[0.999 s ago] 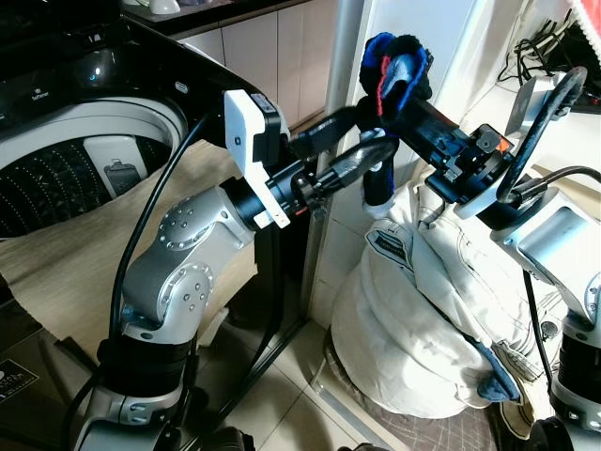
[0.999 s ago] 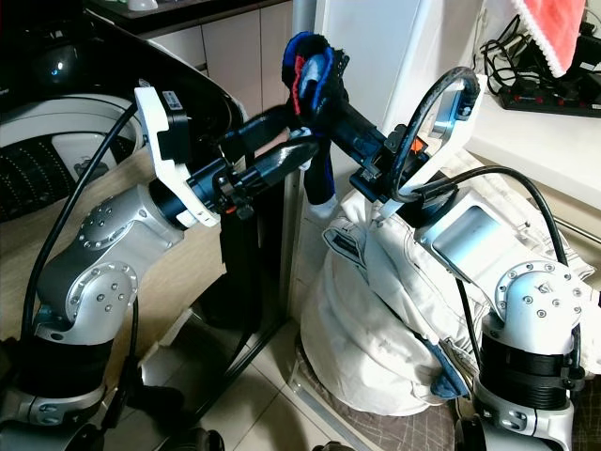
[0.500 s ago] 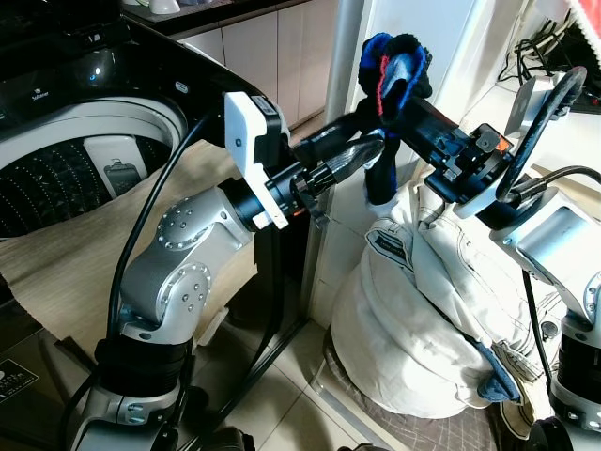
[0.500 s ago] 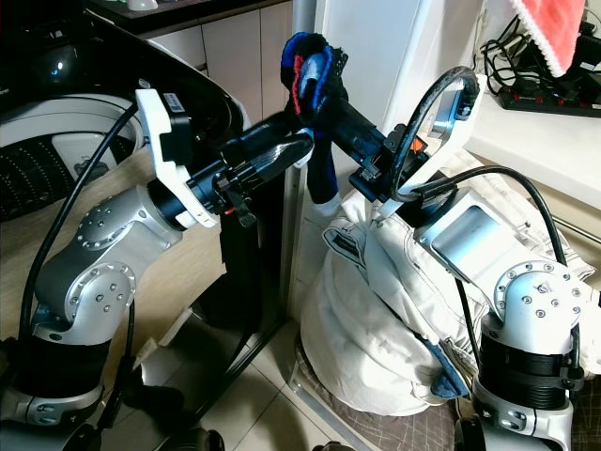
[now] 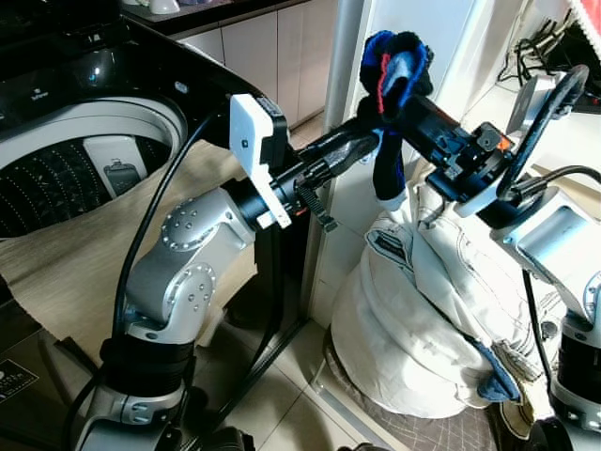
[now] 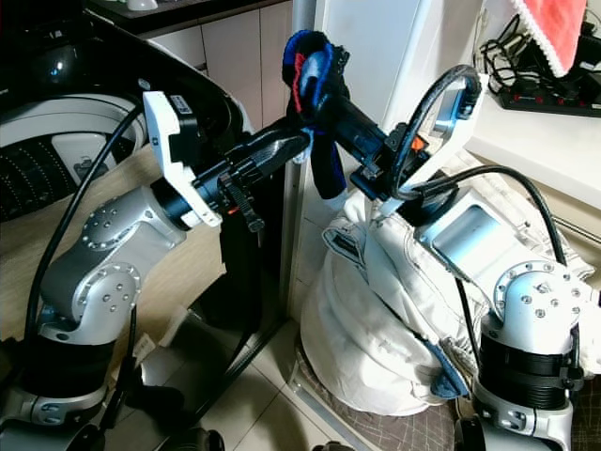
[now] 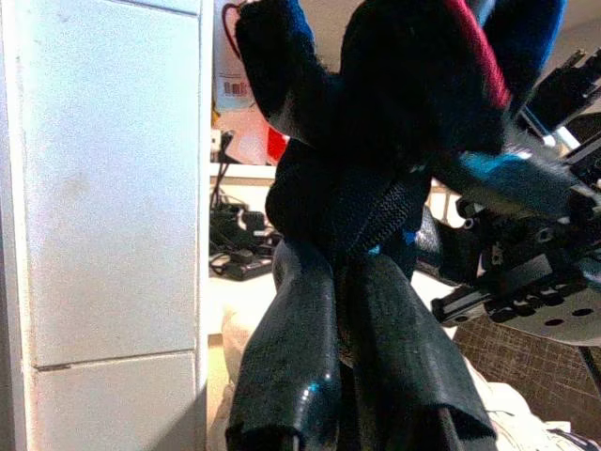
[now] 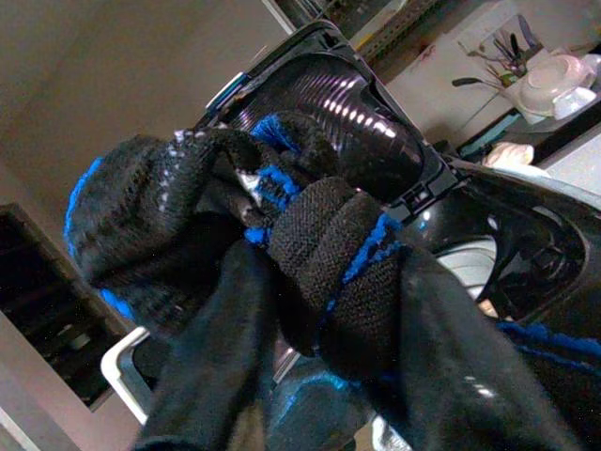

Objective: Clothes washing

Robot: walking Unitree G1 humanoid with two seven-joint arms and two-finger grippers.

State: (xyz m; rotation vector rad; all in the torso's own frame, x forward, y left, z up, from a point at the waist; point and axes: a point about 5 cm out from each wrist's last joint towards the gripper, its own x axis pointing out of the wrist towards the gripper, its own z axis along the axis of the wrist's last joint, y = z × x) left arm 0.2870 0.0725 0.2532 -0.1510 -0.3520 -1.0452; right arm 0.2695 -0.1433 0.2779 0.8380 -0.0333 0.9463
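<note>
Left hand [image 5: 371, 143] closed in on sock [image 5: 390, 103]; tiled floor [image 5: 291, 395].

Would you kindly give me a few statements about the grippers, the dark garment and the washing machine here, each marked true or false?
1. The right gripper holds a black, blue and red garment up in the air. True.
2. The left gripper is down inside the washing machine. False: it reaches out to the hanging part of the garment, beside the machine.
3. The washing machine's lid is open, so the drum shows. True.
4. The white laundry bag sits on top of the washing machine. False: it stands on the floor under the right arm.
5. A beige cloth drapes over the machine's front. True.
</note>
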